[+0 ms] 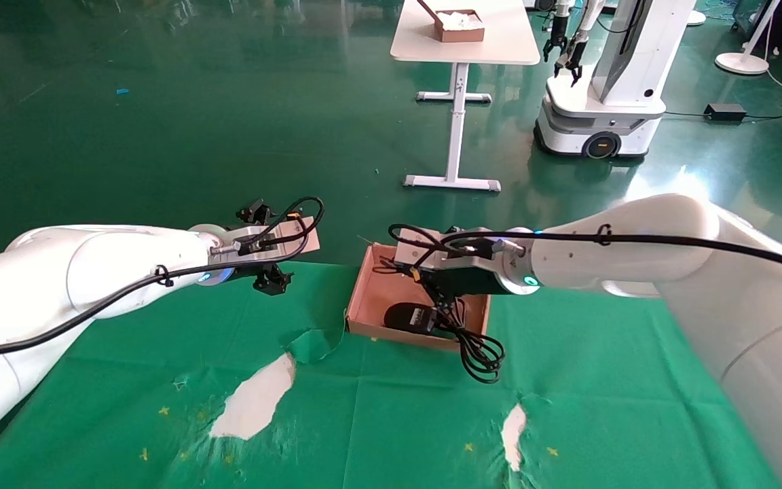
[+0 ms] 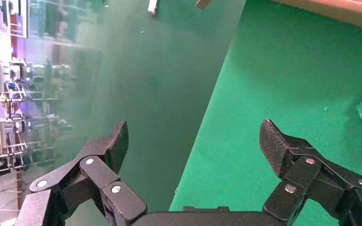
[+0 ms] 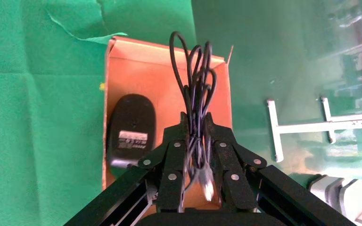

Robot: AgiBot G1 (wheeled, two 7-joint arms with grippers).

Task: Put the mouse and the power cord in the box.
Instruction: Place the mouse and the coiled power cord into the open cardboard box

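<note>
Two grippers are up over the green cloth (image 1: 391, 421) on the table. The right gripper (image 1: 447, 299) hangs over the box (image 1: 381, 292), its fingers (image 3: 172, 162) closed narrow around a bundle of black cable, the power cord (image 3: 195, 94). In the head view the cord's (image 1: 480, 353) loops stick out left from the fingers, and the mouse's cord falls across the near wall of the box, the lowest loops hanging just outside it over the cloth. The mouse (image 1: 410, 317) lies on the box floor toward the near wall, label patch up, just left of the held cord; in the right wrist view the mouse (image 3: 131, 127) sits beside the gripper (image 3: 195, 162).

Off to the left, the left gripper (image 1: 271, 280) hovers at the far edge of the table, well apart from the box. Its fingers (image 2: 115, 143) are spread wide and hold nothing.

On the floor far behind stand a white table (image 1: 462, 41) with another brown box (image 1: 459, 26), and a white robot (image 1: 601, 102).
</note>
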